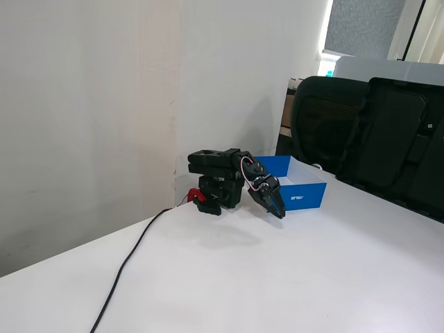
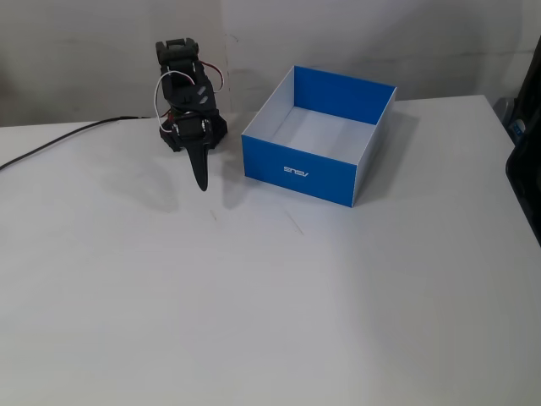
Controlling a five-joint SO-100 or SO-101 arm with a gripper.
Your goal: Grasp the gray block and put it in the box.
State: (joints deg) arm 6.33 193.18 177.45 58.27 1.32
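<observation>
The gray block shows in neither fixed view. The blue box [image 1: 302,198] [image 2: 297,173], white inside with small white lettering on its near wall, stands on the white table just beside the arm. The black arm is folded low over its base. Its gripper [image 1: 278,211] [image 2: 201,185] points down at the table, shut with nothing between the fingers. The tip hangs a little to the left of the box in the view that looks down on the table. The box floor that shows is bare white.
A black cable [image 1: 132,258] [image 2: 52,144] runs from the arm's base across the table toward the left. Black office chairs [image 1: 374,139] stand behind the table's far edge. A white wall [image 1: 104,104] rises right behind the arm. A red clamp [image 1: 193,193] sits at the base.
</observation>
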